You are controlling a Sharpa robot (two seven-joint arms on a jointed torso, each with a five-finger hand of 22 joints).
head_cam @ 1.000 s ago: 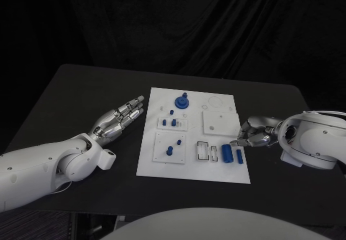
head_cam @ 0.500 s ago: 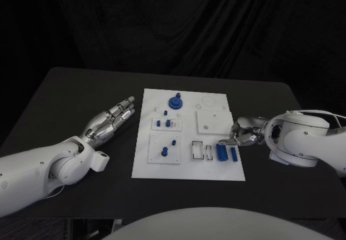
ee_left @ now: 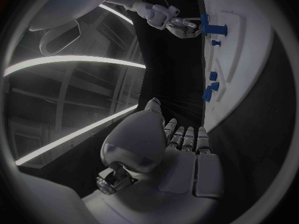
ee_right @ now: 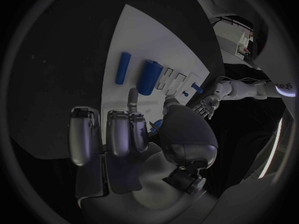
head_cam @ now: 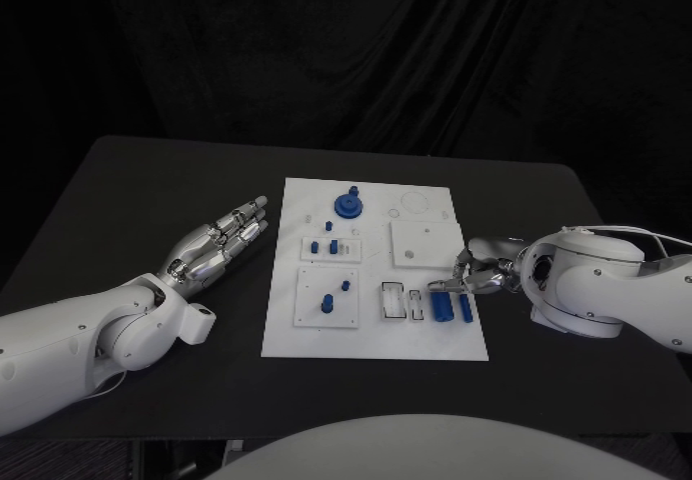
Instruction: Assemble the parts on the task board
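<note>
Left hand [head_cam: 216, 243]: released, fingers stretched out and slightly apart, lying over the desk [head_cam: 144, 190] just left of the task board [head_cam: 375, 345], holding nothing.
Right hand [head_cam: 476, 272]: at the board's right edge, fingers curled down toward the near-right parts; whether it grips anything, cannot tell.
Task board: white plate, middle of the desk.
Parts: 2 blue cylinders [head_cam: 443, 305] lie side by side near-right, just beside the right hand; a blue round piece [head_cam: 349, 205] stands at the far middle; small blue pegs [head_cam: 330, 245] stand in the left blocks.
</note>
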